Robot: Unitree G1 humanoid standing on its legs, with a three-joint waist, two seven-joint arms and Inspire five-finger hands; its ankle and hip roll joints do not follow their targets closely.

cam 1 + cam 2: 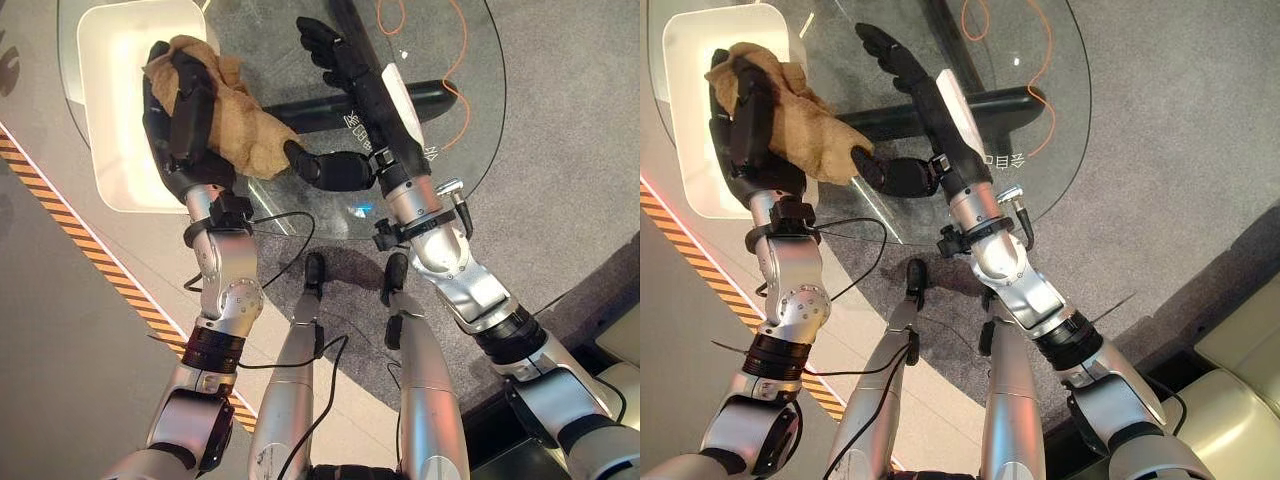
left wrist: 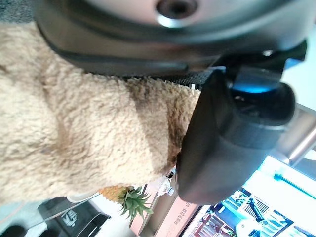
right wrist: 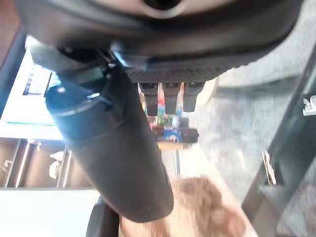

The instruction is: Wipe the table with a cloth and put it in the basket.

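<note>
Right now our left hand (image 1: 185,115) clamps the tan cloth (image 1: 245,125) at the glass table (image 1: 440,150) edge beside the white basket (image 1: 110,60), our right hand (image 1: 335,60) flat; trailing folds could snag the rim.

**Glass table and its load**

A round glass table (image 1: 470,120) stood on grey carpeted floor (image 1: 560,150), its dark base visible through the top. A tan cloth (image 1: 245,125) hung bunched in the left hand above its left edge, overlapping a white basket (image 1: 110,110) beside it. An orange cord (image 1: 455,70) showed through the glass.
</note>
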